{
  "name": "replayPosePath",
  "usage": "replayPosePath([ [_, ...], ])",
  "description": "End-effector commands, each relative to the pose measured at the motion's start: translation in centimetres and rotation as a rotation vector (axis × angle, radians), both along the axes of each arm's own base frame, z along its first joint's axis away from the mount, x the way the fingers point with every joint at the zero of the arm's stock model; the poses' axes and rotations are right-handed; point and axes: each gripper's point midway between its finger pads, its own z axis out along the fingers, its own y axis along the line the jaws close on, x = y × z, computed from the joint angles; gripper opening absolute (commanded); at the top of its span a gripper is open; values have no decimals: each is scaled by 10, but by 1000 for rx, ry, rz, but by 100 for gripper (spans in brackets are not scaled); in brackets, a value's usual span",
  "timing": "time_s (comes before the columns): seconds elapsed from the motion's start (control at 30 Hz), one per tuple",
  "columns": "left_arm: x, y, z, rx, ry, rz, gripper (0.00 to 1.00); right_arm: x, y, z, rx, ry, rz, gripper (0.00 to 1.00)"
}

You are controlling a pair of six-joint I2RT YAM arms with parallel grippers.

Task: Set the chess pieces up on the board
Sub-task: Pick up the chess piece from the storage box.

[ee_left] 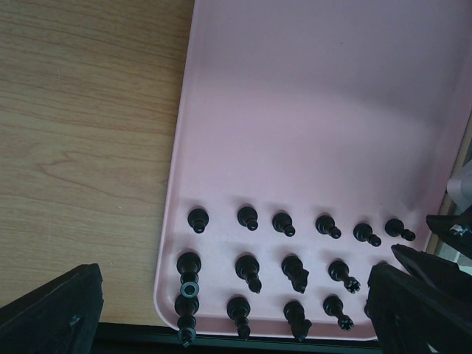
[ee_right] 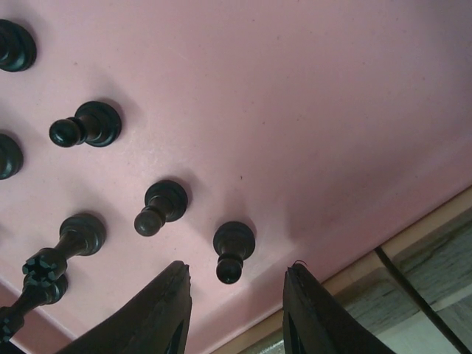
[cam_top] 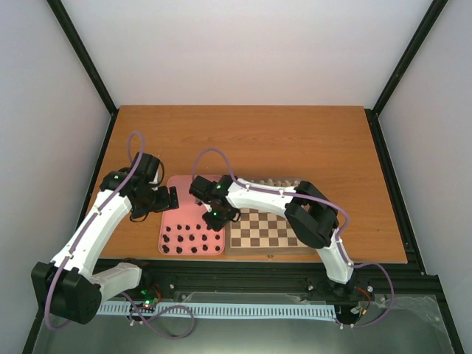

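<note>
Soft, even light is cast from above. Across the flat pink rectangular tray [ee_left: 310, 110] a broad dim shadow band is laid from 9 to 3 o'clock. The tiny dark brown chess pieces [ee_right: 234, 247] are rendered sharply, faintly shadowed.

Top camera's rough here: the dark pieces [cam_top: 189, 240] on the pink tray [cam_top: 184, 218] are just dots, no telling types. The right arm [cam_top: 254, 195] covers the far-left part of the board [cam_top: 269, 232], and the cream pieces [cam_top: 284, 182] behind it look like maybe one row, too tiny to count.
</note>
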Motion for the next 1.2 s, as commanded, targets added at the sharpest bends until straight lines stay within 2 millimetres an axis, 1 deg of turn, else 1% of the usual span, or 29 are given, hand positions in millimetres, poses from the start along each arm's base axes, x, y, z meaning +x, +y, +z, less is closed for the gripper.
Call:
replayPosePath([
  [0.0,5,1,1,1,-14,6,100,2,8,0,3,0,20,36],
  [0.17,5,1,2,2,-15,10,100,1,10,-4,-1,12,31,33],
  [0.27,4,2,0,4,-10,10,100,2,10,-5,-2,12,31,33],
  [0.37,3,1,-1,4,-6,9,100,2,10,-6,-5,13,29,28],
  [0.5,4,1,-1,6,-5,9,100,3,9,-7,-9,16,28,25],
  [0.63,5,1,-1,5,-6,9,100,3,9,-8,-10,20,29,19],
  [0.8,4,2,-3,8,0,7,100,2,8,-8,-11,20,29,6],
  [0.9,2,2,-4,8,4,9,100,2,8,-7,-11,20,29,3],
  [1.0,2,1,-5,5,5,10,100,3,8,-5,-5,16,30,3],
  [1.07,2,1,-5,5,5,9,100,5,8,0,-1,1,26,3],
  [1.17,4,1,-4,6,3,8,100,10,9,16,23,-37,16,3],
])
